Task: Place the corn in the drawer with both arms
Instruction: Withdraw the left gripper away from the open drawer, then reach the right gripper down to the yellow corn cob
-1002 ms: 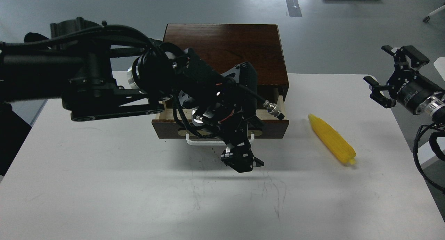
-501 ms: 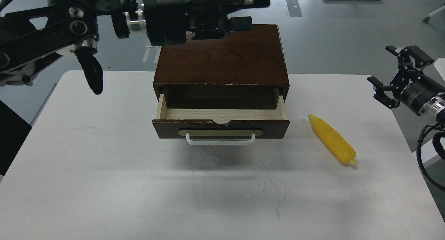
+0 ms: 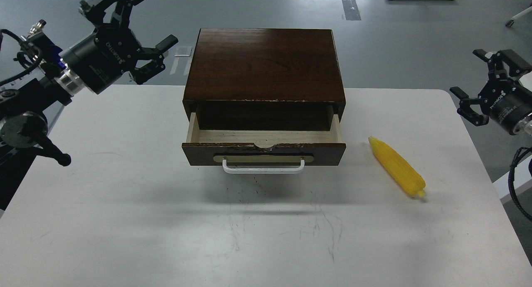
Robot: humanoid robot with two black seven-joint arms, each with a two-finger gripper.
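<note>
The drawer (image 3: 263, 152) is pulled partly out of its dark wooden box; its pale interior shows and holds nothing. Its white bar handle (image 3: 263, 166) faces me. The yellow corn (image 3: 397, 166) lies on the white table to the right of the drawer, tip pointing back-left. My left gripper (image 3: 133, 33) is open and empty, raised at the far left, well away from the box. My right gripper (image 3: 484, 85) is open and empty, raised past the table's right edge, behind and to the right of the corn.
The dark wooden box casing (image 3: 264, 65) stands at the back middle of the white table (image 3: 124, 220). Grey floor lies beyond the table. The table's right edge runs just right of the corn.
My left arm has swung from over the drawer front up and away to the far left, uncovering the open drawer. My right gripper has drifted a little right. The corn has not moved.
</note>
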